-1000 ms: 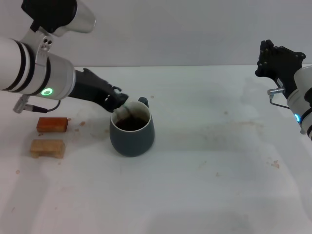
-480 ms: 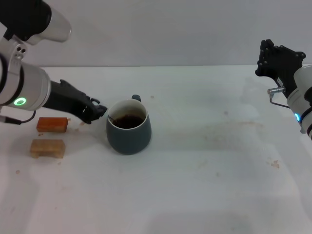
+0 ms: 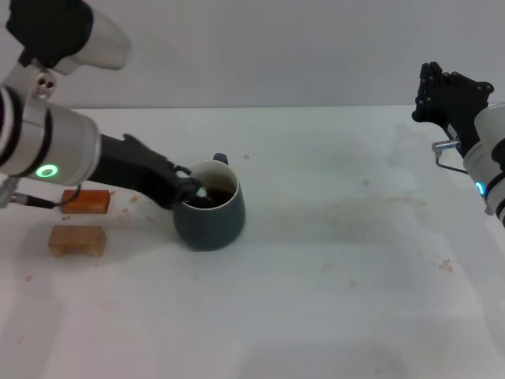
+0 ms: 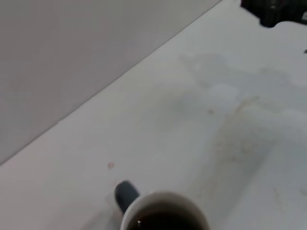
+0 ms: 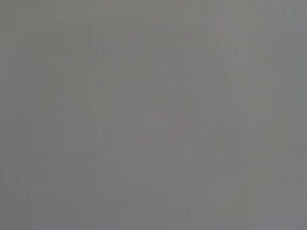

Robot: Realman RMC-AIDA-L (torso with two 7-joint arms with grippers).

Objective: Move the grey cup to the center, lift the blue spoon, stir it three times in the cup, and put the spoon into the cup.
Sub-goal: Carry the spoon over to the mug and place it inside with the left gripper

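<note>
Two blocks [image 3: 80,219] are lying near the tabletop's [image 3: 331,276] left edge, beside the left gripper [image 3: 192,188] reaching over the cup's [image 3: 209,217] rim; its fingers are nearly closed; only the wrist view is showing the handle [image 4: 125,194] clearly.

grey cup [image 3: 209,217] looks like matt glazed ceramic, glossier white inside. tabletop [image 3: 339,260] is smooth white laminate, a bit stained. the 2 blocks, orange block [image 3: 84,201] and tan block [image 3: 76,240], look like rough unfinished wood.

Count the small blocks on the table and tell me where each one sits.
2. The orange block lies on the robot's left side of the grey cup, partly behind the left arm. The tan block lies just nearer the robot.
</note>
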